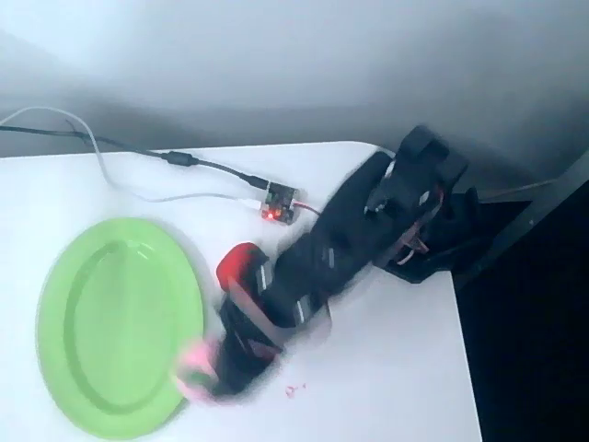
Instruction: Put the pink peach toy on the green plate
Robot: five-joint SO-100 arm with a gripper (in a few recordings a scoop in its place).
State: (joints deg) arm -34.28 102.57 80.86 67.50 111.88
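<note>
The pink peach toy [195,361] is seen at the claw [210,373] tip, over the right rim of the green plate [118,324]; through motion blur, the claw's opening cannot be told.

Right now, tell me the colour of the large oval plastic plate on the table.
Light green, seen best in the overhead view: the large oval plastic plate.

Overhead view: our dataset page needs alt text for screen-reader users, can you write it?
A black robot arm, motion-blurred, reaches across a white table, its end effector at the right rim of a green plate with a pink peach at its tip. A red toy sits partly hidden by the arm; a small circuit board with cables lies behind.
</note>
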